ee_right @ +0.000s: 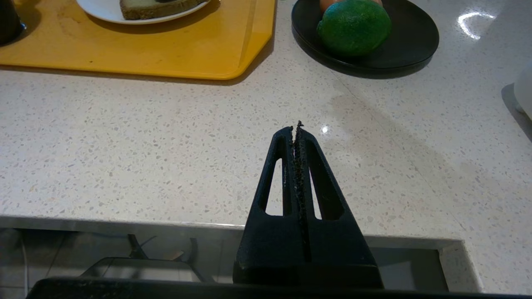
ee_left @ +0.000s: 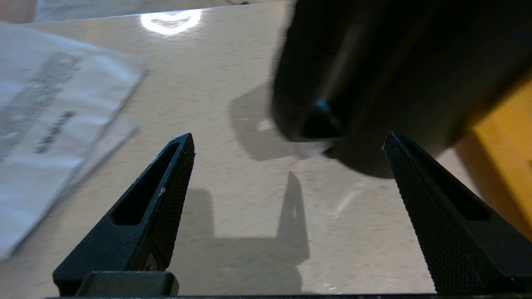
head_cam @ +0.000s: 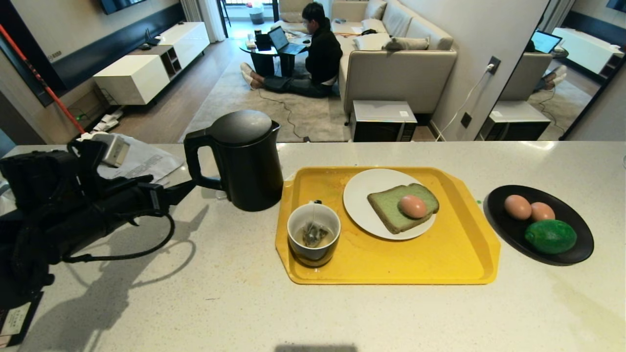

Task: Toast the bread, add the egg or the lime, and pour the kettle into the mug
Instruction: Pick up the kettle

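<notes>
The black kettle [head_cam: 244, 159] stands upright on the counter, just left of the yellow tray [head_cam: 440, 264]. On the tray sit the mug [head_cam: 313, 233], with a tea bag and liquid inside, and a white plate [head_cam: 362, 195] carrying the green bread [head_cam: 389, 210] with an egg [head_cam: 413, 206] on top. Two more eggs [head_cam: 517, 207] and the lime [head_cam: 550, 236] lie on a black plate [head_cam: 577, 244] to the right. My left gripper [head_cam: 183, 189] is open and empty, low over the counter, pointing at the kettle's [ee_left: 395, 62] handle side without touching it. My right gripper [ee_right: 296, 126] is shut and empty at the counter's front edge.
A sheet of printed paper [head_cam: 142, 159] lies on the counter behind my left arm. A white object [ee_right: 524, 89] stands at the counter's right side. Beyond the counter a person [head_cam: 320, 54] sits on the floor by a sofa.
</notes>
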Controlling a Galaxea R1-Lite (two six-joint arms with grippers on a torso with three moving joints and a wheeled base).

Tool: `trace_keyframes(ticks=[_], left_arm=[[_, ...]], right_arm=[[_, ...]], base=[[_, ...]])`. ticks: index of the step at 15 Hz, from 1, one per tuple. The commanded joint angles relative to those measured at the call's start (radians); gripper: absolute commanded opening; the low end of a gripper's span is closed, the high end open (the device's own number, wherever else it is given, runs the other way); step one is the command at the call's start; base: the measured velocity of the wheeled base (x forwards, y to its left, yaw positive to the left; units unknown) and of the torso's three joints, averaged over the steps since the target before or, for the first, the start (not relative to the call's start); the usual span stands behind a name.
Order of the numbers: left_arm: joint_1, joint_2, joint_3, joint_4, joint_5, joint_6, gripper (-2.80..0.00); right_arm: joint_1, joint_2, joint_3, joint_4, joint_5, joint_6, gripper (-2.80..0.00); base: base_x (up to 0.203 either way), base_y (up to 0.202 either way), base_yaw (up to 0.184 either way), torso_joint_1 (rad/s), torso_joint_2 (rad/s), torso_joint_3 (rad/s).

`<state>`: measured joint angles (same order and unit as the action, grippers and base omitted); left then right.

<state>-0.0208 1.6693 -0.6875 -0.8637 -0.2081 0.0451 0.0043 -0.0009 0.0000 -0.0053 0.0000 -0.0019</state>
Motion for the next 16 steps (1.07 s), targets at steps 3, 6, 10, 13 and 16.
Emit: trace_keyframes(ticks=[3,6,10,13,16], left_arm=[[-0.156,-0.007,0.056,-0.057,0.084,-0.031,0.0],[-0.166,-0.008,0.052,-0.063,0.132,-0.033,0.0],[-0.165,-0.028,0.066,-0.065,0.224,-0.035,0.0],[-0.154,-0.022,0.072,-0.062,0.299,-0.044,0.0],[-0.154,0.006,0.066,-0.067,0.294,-0.043,0.0]], right_arm=[[0.0,0.001,0.0,-0.001,0.0,-0.001,-2.8],[0.0,0.001,0.0,-0.001,0.0,-0.001,-2.8],[0.0,0.001,0.001,-0.001,0.0,-0.001,-2.8],[0.0,0.001,0.001,-0.001,0.0,0.0,-2.8],[0.0,0.001,0.002,-0.001,0.0,0.0,-2.8]], base=[[0.0,0.0,0.0,0.0,0.0,0.0],[0.0,0.0,0.0,0.0,0.0,0.0],[0.0,0.0,0.0,0.0,0.0,0.0],[0.0,0.0,0.0,0.0,0.0,0.0],[0.0,0.0,0.0,0.0,0.0,0.0]])
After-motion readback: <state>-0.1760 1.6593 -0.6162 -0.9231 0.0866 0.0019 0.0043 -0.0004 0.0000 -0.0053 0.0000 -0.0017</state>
